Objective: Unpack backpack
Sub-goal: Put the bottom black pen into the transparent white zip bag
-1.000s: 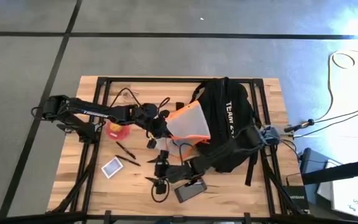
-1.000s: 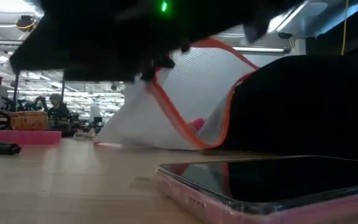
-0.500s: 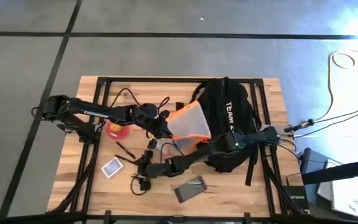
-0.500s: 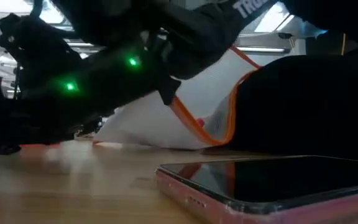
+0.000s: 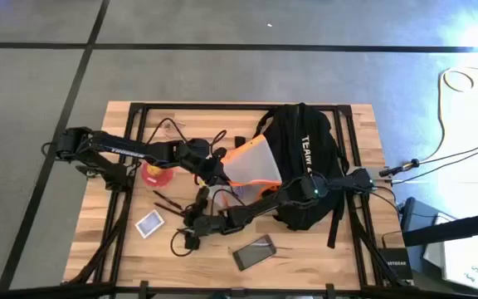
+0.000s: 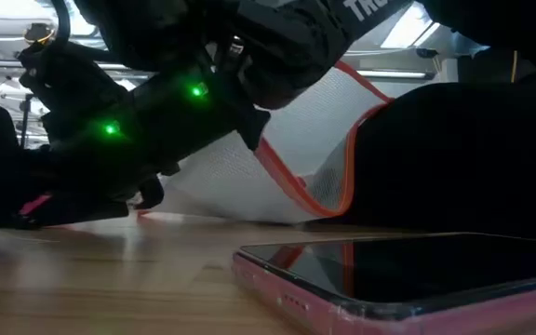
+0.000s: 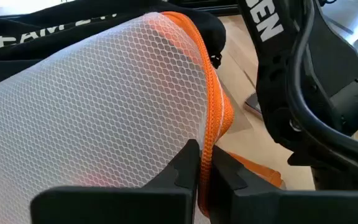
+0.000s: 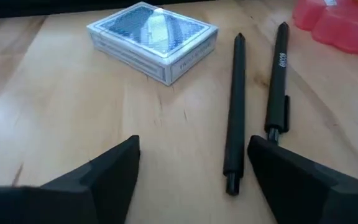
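The black backpack (image 5: 305, 162) with white lettering lies at the table's right middle. A white mesh pouch (image 5: 251, 162) with orange trim leans against its left side, and my left gripper (image 5: 214, 172) is shut on it. My right arm reaches across the table's near half. Its gripper (image 5: 187, 226) hovers open just above the wood, and nothing is between its fingers (image 8: 110, 168). It points at two black pens (image 8: 235, 106) and a blue card deck (image 8: 154, 40). My left gripper pinches the pouch's orange zipper edge (image 7: 209, 146) between its two fingers (image 7: 188, 163), coming level from the table's left. That edge is raised, the mesh (image 7: 104, 99) is stretched smooth behind it, and the pouch's lower edge (image 6: 212, 212) rests on the table.
A phone in a pink case (image 5: 254, 252) lies face up near the front edge. A red-pink thing (image 5: 156, 173) sits under the left arm. The pens (image 5: 168, 203) and the card deck (image 5: 149, 223) lie left of centre. Cables (image 5: 173, 129) lie at the far right.
My right gripper has swung from beside the phone toward the table's left edge and a little farther from the near edge, stopping by the pens and the card deck.
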Robot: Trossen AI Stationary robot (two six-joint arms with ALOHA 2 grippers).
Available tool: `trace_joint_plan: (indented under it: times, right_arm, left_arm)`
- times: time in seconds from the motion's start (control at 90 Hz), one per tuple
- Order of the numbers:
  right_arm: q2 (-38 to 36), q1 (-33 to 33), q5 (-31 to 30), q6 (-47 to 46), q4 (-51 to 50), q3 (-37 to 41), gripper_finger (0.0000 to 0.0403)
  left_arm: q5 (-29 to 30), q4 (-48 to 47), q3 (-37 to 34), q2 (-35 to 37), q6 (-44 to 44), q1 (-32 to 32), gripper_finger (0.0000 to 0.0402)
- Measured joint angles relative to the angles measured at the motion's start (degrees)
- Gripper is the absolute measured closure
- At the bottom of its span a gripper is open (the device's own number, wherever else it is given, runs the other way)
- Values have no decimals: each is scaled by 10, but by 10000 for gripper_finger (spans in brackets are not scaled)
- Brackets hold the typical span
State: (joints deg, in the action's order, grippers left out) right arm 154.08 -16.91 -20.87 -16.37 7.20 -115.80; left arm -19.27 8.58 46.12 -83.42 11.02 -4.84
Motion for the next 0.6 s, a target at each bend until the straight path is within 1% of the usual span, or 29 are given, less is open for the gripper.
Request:
trace_joint_plan:
  times: [0.311, 0.478, 0.6]
  right_arm:
    - [3, 2, -25, -14, 3, 1, 246]
    - [4, 2, -46, -27, 3, 2, 294]
    - [6, 1, -56, -24, 22, 3, 326]
  left_arm:
    - [0, 0, 0, 0, 1, 0, 402]
    - [0, 0, 0, 0, -1, 0, 402]
    - [0, -1, 0, 0, -2, 2, 402]
